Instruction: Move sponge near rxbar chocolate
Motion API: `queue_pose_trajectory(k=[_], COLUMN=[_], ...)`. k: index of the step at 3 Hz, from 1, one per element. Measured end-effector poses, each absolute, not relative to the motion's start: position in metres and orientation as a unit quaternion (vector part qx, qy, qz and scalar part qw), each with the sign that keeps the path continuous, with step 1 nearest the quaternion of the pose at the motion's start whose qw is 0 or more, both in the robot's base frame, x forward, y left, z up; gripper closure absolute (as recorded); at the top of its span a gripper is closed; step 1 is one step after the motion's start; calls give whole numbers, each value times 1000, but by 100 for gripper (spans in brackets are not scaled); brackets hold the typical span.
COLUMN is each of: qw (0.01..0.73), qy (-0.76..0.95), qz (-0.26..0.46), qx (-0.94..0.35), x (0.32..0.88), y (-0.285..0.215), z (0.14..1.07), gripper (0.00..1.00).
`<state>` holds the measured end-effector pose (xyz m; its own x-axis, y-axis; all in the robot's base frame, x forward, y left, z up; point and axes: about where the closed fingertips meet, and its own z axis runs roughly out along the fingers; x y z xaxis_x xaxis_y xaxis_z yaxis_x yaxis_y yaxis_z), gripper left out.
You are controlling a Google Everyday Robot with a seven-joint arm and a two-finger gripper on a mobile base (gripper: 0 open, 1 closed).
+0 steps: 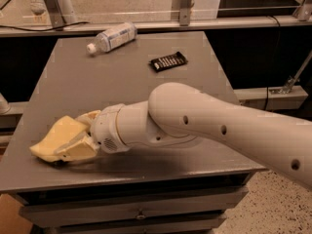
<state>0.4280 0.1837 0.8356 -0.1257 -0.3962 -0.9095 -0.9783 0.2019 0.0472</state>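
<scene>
The claw (70, 136) sits low at the tabletop's (122, 96) front-left corner, clamped on the sponge (52, 139), which juts out leftward. The rxbar chocolate (168, 61) lies well apart, toward the far edge.

Our cream end effector (73, 136), front-left on the grey bench (122, 94), grips a pale yellow sponge (50, 141); the rxbar chocolate (168, 61) is black, white-striped.

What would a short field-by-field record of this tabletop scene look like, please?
table: grey top
hand: front-left corner, closed on the sponge
sponge: pale yellow, between the fingers
rxbar chocolate: black wrapper, far centre, well apart from sponge
bottle: clear, white cap, lying on its side, far left
task state: sponge not yet near the bar
</scene>
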Motion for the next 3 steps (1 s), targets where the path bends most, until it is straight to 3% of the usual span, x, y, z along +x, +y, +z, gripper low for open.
queue_pose_trajectory(k=[1, 3], qw=[419, 449], qy=[670, 703], qz=[337, 264], qx=[-512, -484], x=[434, 451], y=[156, 50], z=[845, 879], gripper=[100, 100])
